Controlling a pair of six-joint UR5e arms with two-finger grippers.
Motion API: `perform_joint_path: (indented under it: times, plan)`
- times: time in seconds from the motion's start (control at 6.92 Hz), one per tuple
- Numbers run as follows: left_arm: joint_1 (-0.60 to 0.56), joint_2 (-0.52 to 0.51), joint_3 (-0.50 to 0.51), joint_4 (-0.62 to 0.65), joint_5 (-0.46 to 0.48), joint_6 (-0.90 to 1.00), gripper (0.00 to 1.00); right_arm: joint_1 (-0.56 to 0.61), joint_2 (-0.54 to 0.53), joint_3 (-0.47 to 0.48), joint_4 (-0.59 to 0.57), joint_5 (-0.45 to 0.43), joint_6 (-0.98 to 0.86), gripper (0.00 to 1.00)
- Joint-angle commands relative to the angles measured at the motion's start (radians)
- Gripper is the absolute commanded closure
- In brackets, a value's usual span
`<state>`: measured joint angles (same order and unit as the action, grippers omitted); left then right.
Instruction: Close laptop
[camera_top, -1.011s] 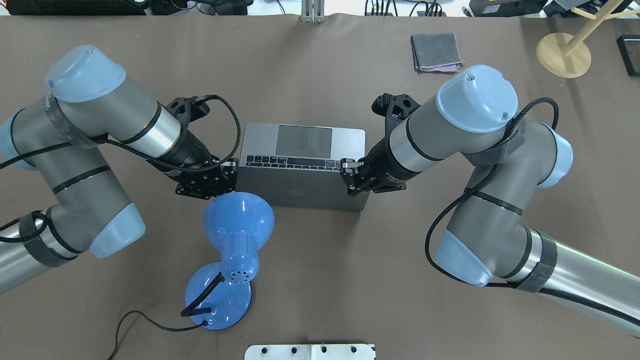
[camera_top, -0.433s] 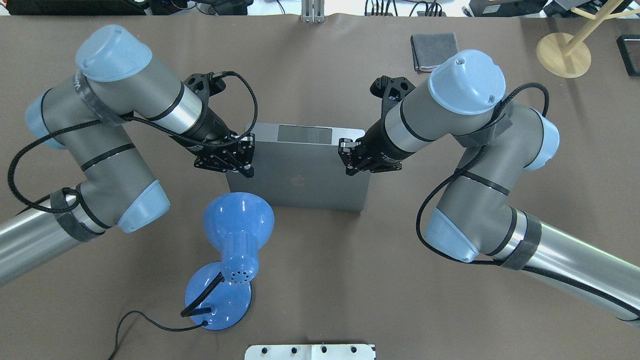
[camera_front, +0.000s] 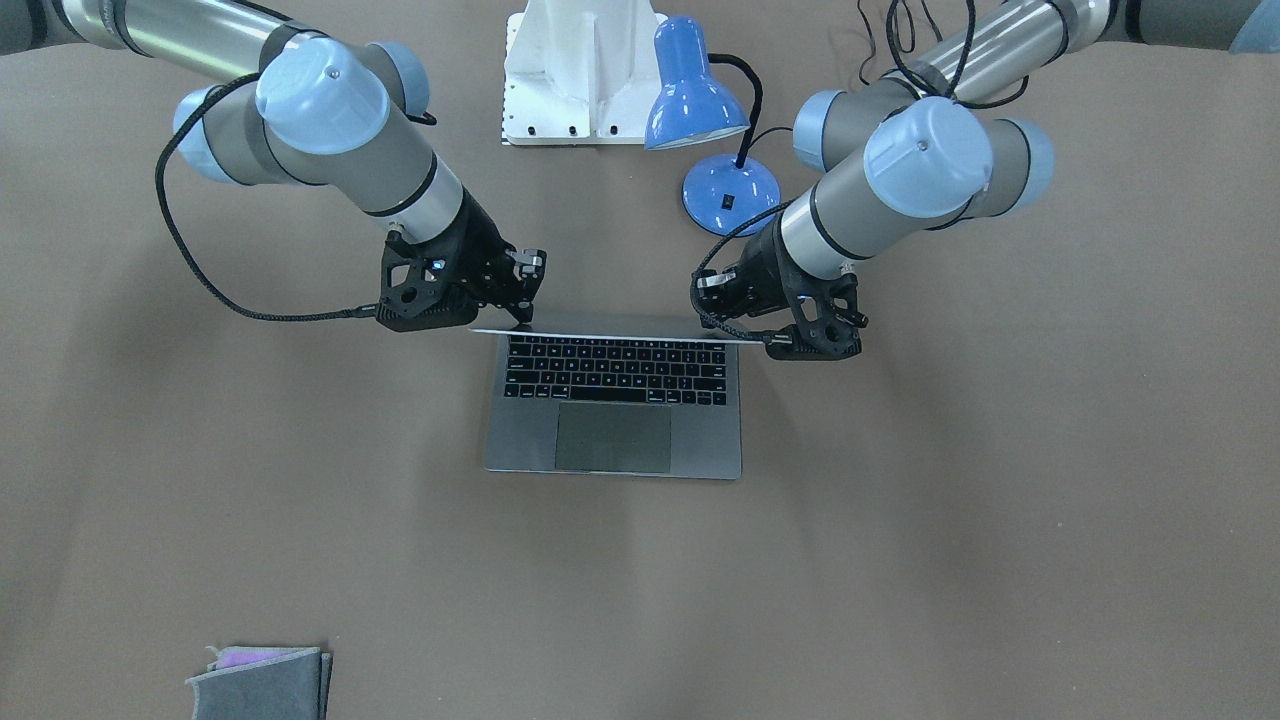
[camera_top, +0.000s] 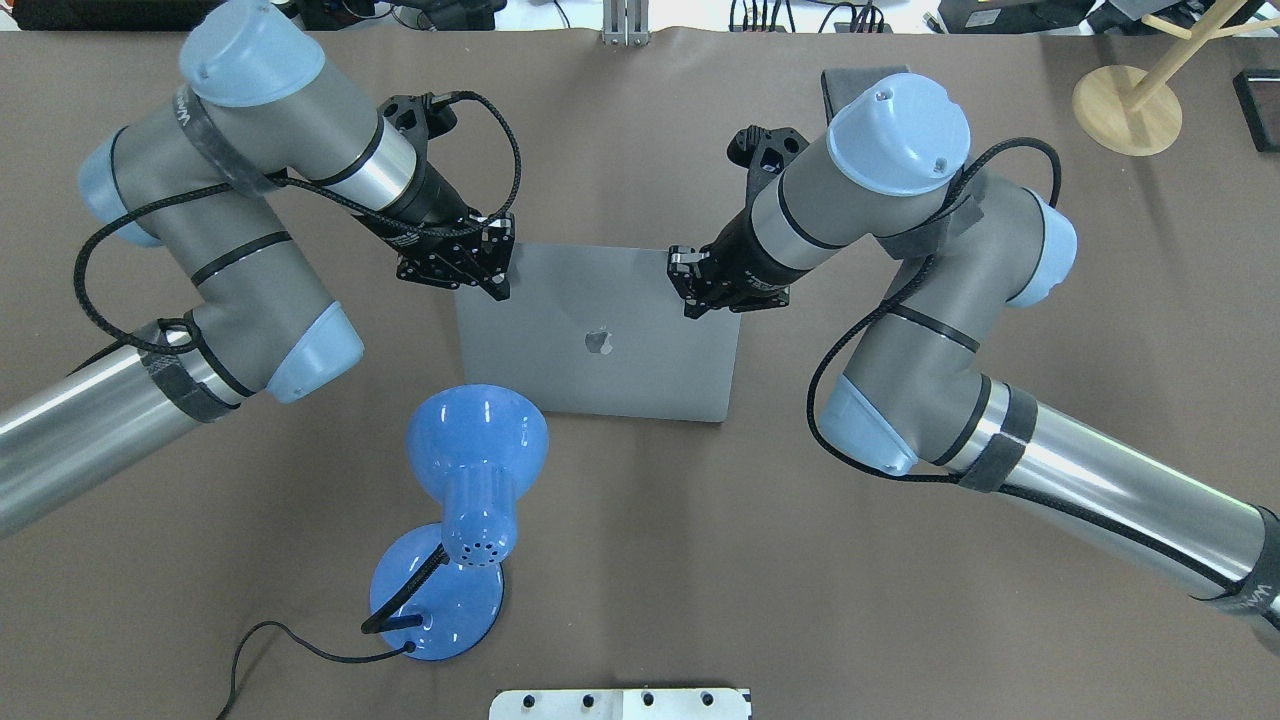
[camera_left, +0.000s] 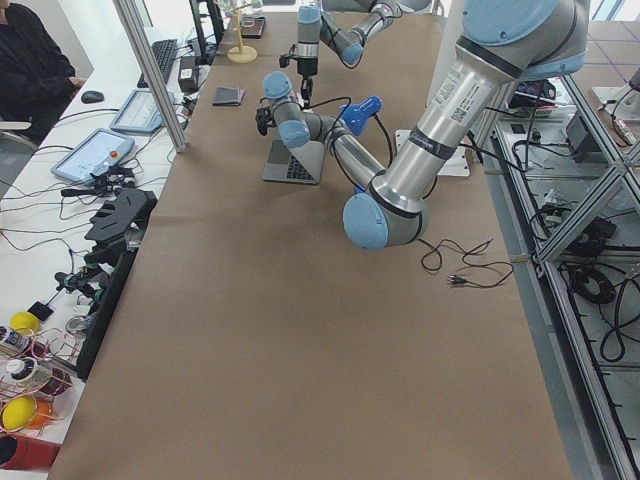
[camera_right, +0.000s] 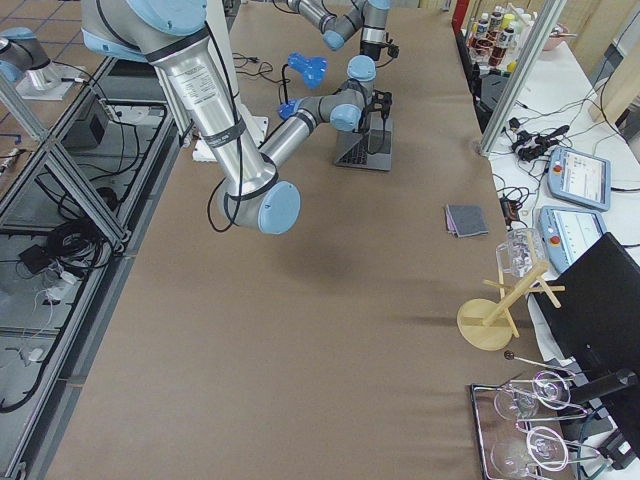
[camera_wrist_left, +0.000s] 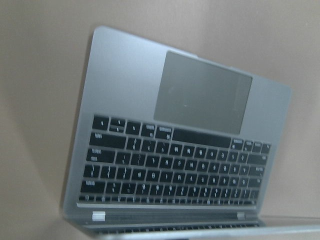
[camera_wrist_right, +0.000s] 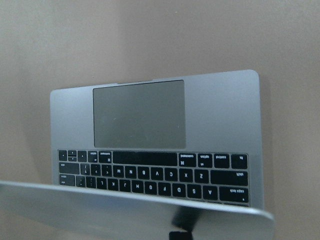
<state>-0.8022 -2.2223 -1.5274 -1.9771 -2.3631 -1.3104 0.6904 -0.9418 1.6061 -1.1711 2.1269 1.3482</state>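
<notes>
Laptop (camera_front: 705, 440) sits about mid-table, hinge toward the robot's edge, trackpad (camera_front: 613, 437) toward the operators' edge. Lid (camera_top: 600, 380) is part-way down: from overhead it hides the whole deck, but from the operators' side the keyboard (camera_front: 615, 368) shows under it. Not shut yet.

Nearest the robot's edge: blue desk lamp (camera_top: 478, 440), close to the hinge-side left corner, not touching.

Next out: left gripper (camera_top: 497, 275) at the lid's free-edge left corner, right gripper (camera_top: 690, 290) at the right corner, both against the lid. Fingers together on both. The wrist views show mostly deck and lid rim.

My read of the step: finish the downward swing. Bring both corners down level so the lid doesn't twist, and slow near contact. Get any fingertip out from under the rim before it meets the deck. Press down rather than outward, since the base could slide on the brown table (camera_top: 640, 560).

Room: open surface beyond the trackpad edge and on both sides of the base. Folded grey cloth (camera_front: 262, 682) and wooden stand (camera_top: 1125, 108) lie toward the operators' edge, right side, well apart from the work.
</notes>
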Motion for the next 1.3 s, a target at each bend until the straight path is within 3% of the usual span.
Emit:
perform_joint_path:
  times: [0.0,0.29,0.58,1.16]
  plan:
    - [-0.009,-0.055,0.160,-0.104,0.034,0.010,1.00,0.018,0.056,-0.188,0.137,-0.013,-0.007,1.00]
    - [-0.003,-0.077,0.246,-0.147,0.074,0.016,1.00,0.021,0.097,-0.308,0.204,-0.038,-0.009,1.00]
    - [0.050,-0.082,0.306,-0.202,0.181,0.016,1.00,0.020,0.106,-0.366,0.238,-0.058,-0.011,1.00]
    - [0.074,-0.091,0.325,-0.235,0.242,0.010,1.00,0.021,0.123,-0.367,0.238,-0.053,-0.008,1.00]
